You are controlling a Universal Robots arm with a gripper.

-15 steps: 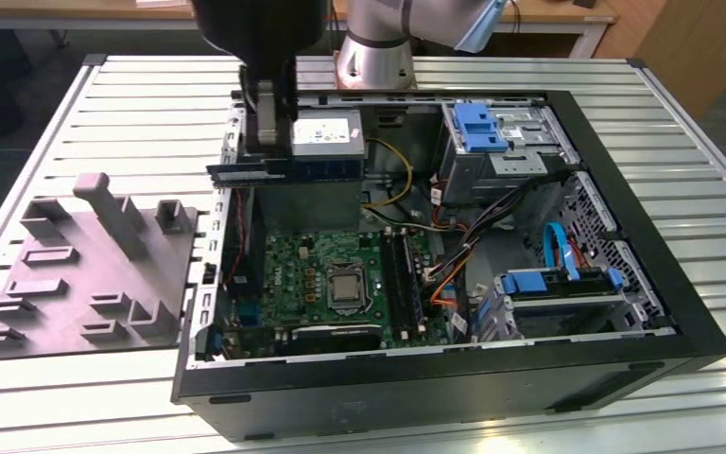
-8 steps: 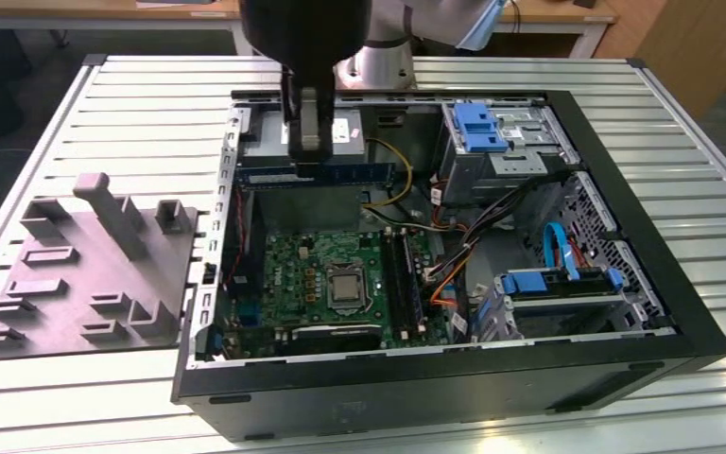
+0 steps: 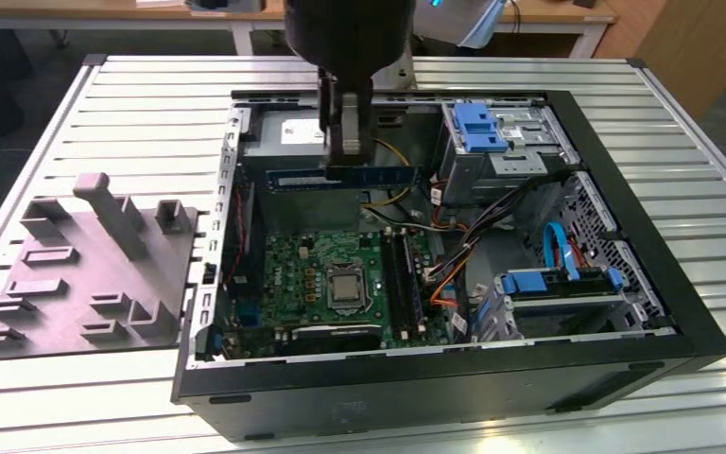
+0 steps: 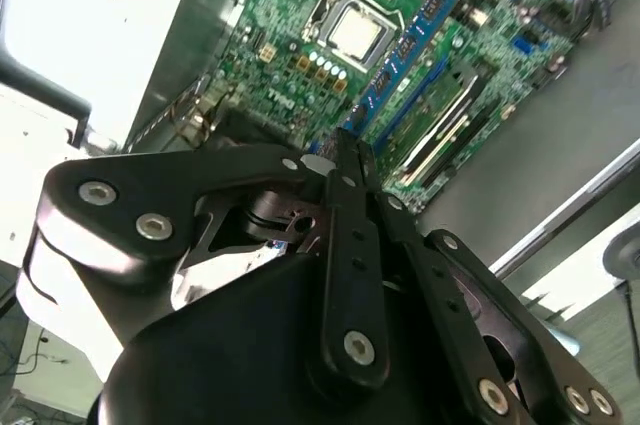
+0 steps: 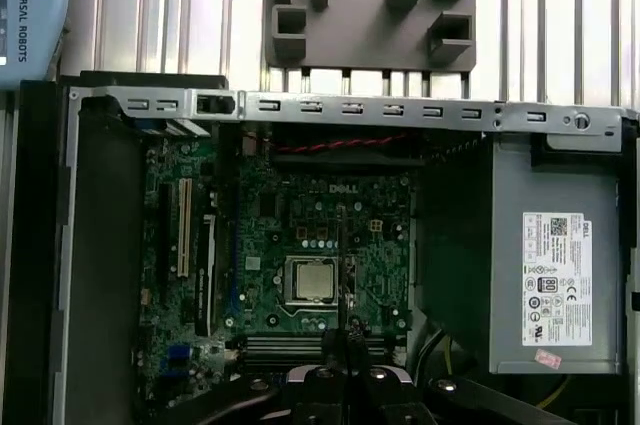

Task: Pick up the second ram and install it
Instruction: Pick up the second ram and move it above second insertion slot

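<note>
Black linkage bars of my gripper (image 4: 345, 150) crowd the foreground in the second wrist view. My fingers (image 3: 351, 137) are clamped tight on the second ram (image 3: 388, 177), pinching it near mid-length so that, I judge, the blue stick hangs level rather than drooping at one end. I hold it on edge above the open computer case (image 3: 464, 397), apart from the motherboard (image 3: 300, 274) and touching nothing below. In the exterior view its length runs across the line of the slot rails (image 3: 401, 270) beside the processor socket (image 5: 313, 280), so it isn't lined up with them. That case lies on its side with the panel off, which turns the board up toward me. On the exterior view's left sits a grey fixture (image 3: 86, 284), well apart from the stick
</note>
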